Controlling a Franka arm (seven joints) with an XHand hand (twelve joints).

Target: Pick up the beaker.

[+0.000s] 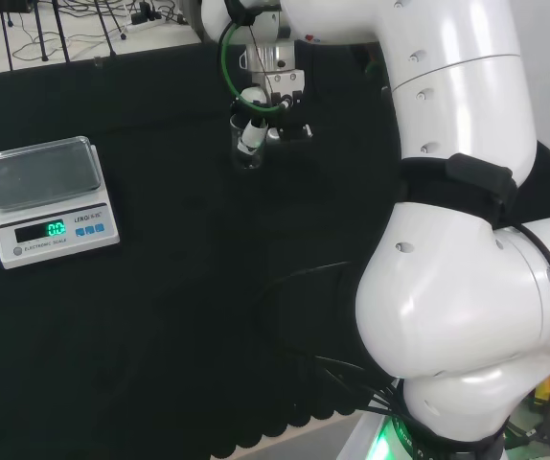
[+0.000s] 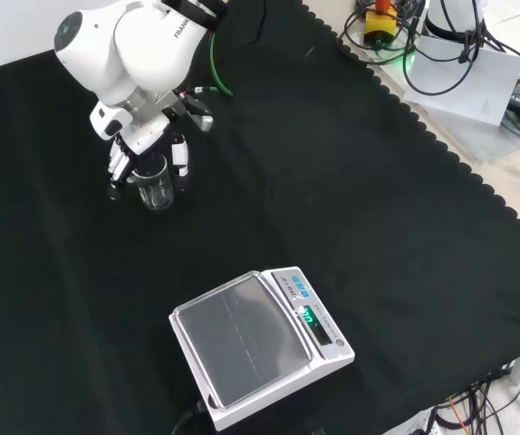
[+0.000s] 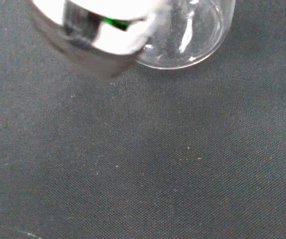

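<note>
Looking over my arm in the head view, my hand (image 1: 256, 120) is at the far cloth, right of the scale (image 1: 50, 198). Front view: its fingers (image 2: 180, 156) curl round the upright glass beaker (image 2: 155, 184). Wrist view: beaker (image 3: 190, 37) rests on cloth (image 3: 148, 164).

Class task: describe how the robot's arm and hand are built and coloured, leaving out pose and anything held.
The arm has glossy white rounded links, a black band at one joint and a round grey cap. A green cable loops near the wrist. The hand has white fingers with black segments.
</note>
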